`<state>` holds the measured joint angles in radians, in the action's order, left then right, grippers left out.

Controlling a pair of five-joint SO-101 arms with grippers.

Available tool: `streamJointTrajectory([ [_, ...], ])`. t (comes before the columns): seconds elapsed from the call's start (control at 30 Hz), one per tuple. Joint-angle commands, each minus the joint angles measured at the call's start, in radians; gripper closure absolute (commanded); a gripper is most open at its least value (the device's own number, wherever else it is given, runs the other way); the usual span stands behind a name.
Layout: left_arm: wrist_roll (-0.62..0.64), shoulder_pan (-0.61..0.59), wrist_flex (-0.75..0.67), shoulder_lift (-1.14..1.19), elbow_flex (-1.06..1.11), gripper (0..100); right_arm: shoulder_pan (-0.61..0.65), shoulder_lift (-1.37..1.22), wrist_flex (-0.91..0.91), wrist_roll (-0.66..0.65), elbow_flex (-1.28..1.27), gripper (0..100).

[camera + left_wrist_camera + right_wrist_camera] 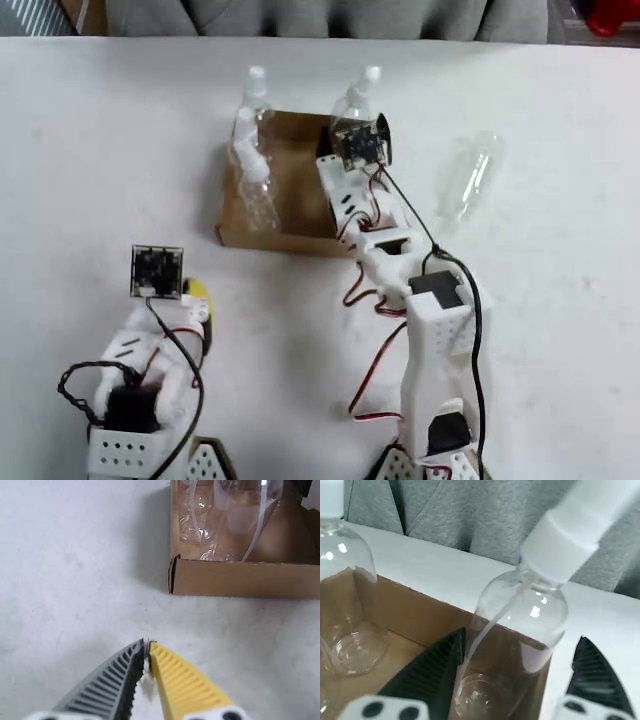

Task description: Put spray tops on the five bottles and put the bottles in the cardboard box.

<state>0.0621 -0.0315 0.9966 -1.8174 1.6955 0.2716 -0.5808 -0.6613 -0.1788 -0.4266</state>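
Boxing step: the right claw (520,645) is spread around a capped bottle (542,600) in the far right corner of the box (285,240). The left claw (147,650) is pressed together. The next move probably calls for lifting clear and fetching the loose bottle (468,178) lying to the right.

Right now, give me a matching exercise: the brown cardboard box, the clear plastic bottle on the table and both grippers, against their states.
1 brown cardboard box
2 clear plastic bottle on the white table
3 left gripper, grey and yellow
4 right gripper, black

A lying on its side
B open around a spray-topped bottle
C holding upright bottles
D shut

Pairs: 1-C, 2-A, 3-D, 4-B
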Motion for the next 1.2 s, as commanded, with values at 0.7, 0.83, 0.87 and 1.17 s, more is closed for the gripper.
streamJointTrajectory([
  [0.7, 0.005, -0.01, -0.006, -0.012, -0.003, 98, 0.004, 0.008, -0.051, -0.101, -0.012, 71.2],
  [0.83, 0.005, -0.01, -0.006, -0.012, -0.003, 98, -0.002, 0.007, -0.045, -0.167, -0.012, 71.2],
  [0.87, 0.005, -0.01, -0.006, -0.012, -0.003, 98, -0.004, 0.007, -0.045, -0.166, -0.012, 71.3],
  [1.17, 0.005, -0.01, -0.006, -0.012, -0.003, 98, 0.001, 0.016, -0.047, -0.167, -0.074, 71.4],
])
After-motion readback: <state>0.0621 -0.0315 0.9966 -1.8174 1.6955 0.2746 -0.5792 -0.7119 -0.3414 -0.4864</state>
